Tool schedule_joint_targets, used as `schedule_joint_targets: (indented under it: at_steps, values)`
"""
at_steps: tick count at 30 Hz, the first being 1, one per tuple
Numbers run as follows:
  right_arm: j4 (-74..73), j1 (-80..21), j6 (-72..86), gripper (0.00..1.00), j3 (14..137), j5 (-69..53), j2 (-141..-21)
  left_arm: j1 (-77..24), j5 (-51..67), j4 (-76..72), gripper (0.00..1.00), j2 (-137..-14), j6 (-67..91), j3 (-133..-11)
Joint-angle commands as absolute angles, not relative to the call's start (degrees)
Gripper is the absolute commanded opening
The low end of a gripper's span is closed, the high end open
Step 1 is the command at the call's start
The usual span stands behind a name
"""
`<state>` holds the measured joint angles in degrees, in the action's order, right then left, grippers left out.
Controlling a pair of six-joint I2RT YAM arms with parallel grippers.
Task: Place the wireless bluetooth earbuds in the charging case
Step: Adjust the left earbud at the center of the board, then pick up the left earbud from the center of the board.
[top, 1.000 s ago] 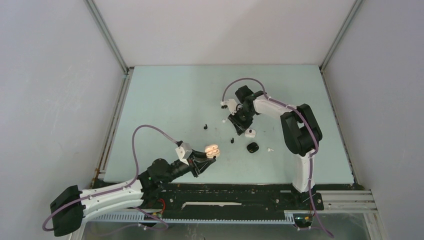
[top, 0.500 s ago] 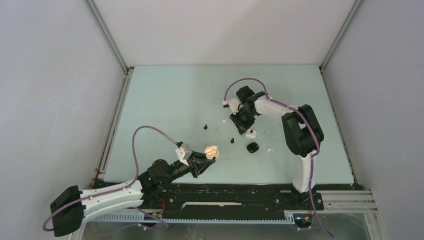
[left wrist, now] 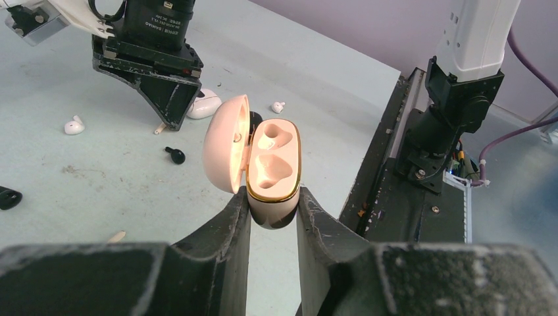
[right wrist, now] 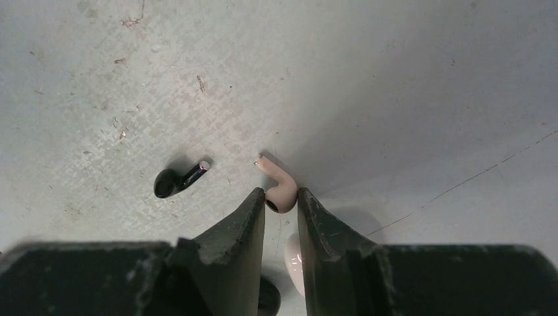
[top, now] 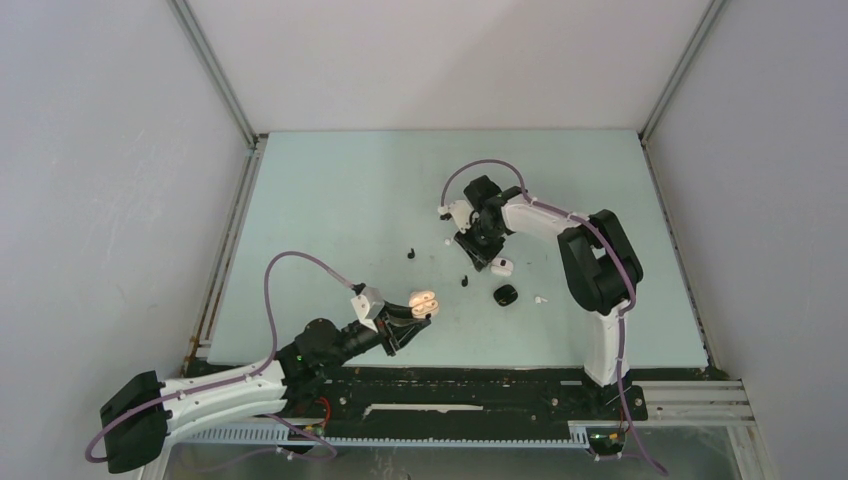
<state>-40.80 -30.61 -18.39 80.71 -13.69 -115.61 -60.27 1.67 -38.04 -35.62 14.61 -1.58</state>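
Left fingers [left wrist: 224, 243] clamp the cream charging case [left wrist: 273, 171], lid open toward nine o'clock. Right fingers [right wrist: 237, 243] pinch a cream earbud [right wrist: 279, 191] close above the table [right wrist: 395, 79]; a black earbud [right wrist: 172, 181] lies at its nine o'clock.

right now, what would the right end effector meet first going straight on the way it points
Probably the table, just past the cream earbud the right end effector pinches; the black earbud lies aside. Depth is unclear.

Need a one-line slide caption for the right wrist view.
Right gripper pinching a cream earbud at the table surface; a black earbud lies loose beside it.
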Motion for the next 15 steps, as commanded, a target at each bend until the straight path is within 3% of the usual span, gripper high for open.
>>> schedule_joint_targets:
  at_steps: [1, 15]
  values:
    - [-39.43, -30.95, -17.54, 0.27, 80.78, -11.37, -117.23, -60.38, 0.95, -40.43, 0.0, -35.33, 15.23, -1.25]
    - [-38.66, -31.31, -16.57, 0.28, 80.82, -7.12, -118.31, -60.38, 1.01, -40.34, 0.0, -35.12, 14.95, -1.12]
